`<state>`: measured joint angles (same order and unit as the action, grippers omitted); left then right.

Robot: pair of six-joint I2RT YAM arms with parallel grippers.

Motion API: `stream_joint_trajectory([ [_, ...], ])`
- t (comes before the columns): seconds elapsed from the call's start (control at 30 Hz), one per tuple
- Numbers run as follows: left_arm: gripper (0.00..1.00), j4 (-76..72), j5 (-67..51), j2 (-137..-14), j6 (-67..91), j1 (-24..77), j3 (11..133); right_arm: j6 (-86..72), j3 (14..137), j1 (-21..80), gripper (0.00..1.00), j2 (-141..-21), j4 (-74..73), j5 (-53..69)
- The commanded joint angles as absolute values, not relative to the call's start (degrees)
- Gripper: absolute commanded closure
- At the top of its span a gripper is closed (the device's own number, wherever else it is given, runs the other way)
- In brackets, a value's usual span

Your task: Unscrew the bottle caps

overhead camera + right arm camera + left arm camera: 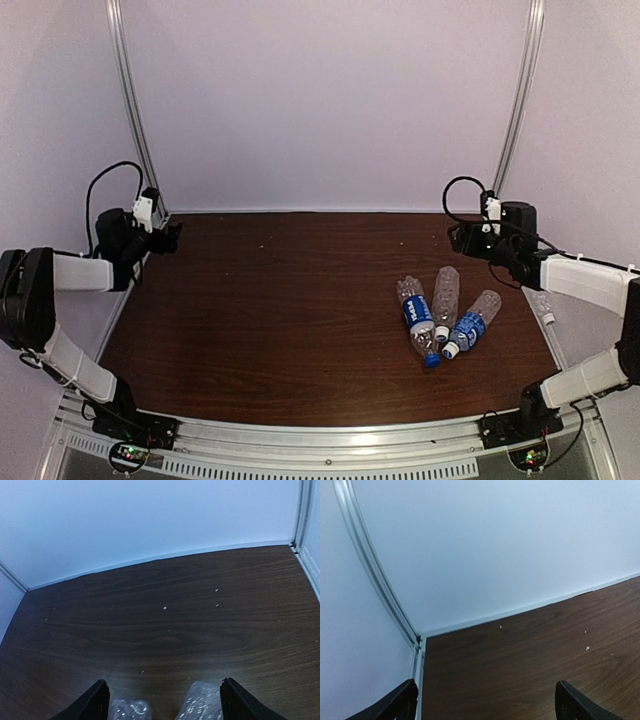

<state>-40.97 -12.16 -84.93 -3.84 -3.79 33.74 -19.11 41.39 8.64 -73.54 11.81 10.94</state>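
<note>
Three bottles [418, 318] clustered right of table [270, 300] centre; fourth bottle [543, 305] off right edge.

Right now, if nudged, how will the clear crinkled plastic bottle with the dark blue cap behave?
That dark-blue-capped clear plastic bottle lies on its side on the brown wooden table, so it probably rolls. It looks empty and crumpled: likely light, squashy under grip.

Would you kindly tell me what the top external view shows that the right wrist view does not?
Only the top view shows both arms, the left gripper, three whole bottles, two of them blue-labelled, and their caps, one blue and two white. Only the right wrist view shows, close up, the right gripper open and small white specks on the wood. Both show the table, the back wall and crinkled bottle plastic.
</note>
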Motion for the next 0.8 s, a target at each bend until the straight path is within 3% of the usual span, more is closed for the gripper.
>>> stream_joint_trajectory([
  [0.0, 0.03, -5.1, -24.7, -84.2, -17.7, -3.8, 55.3, -20.4, 48.4, 20.4, 0.2, -74.3, -16.1, 2.5],
  [0.1, 0.03, 21.3, -36.2, -88.3, -27.5, -2.5, 69.9, -22.3, 51.2, 26.4, 0.17, -74.6, -26.5, -1.5],
  [0.23, 0.03, 38.3, -35.7, -89.6, -34.4, 3.5, 77.6, -27.0, 51.9, 33.2, 0.1, -73.9, -33.9, -5.8],
  [0.43, 0.03, 41.2, -37.9, -83.3, -36.6, 10.9, 76.9, -31.1, 52.1, 41.3, 0.09, -78.9, -39.5, -7.7],
  [0.77, 0.03, 44.3, -41.7, -81.8, -34.1, 11.8, 80.0, -30.5, 55.0, 46.0, 0.19, -87.6, -36.9, -7.5],
])
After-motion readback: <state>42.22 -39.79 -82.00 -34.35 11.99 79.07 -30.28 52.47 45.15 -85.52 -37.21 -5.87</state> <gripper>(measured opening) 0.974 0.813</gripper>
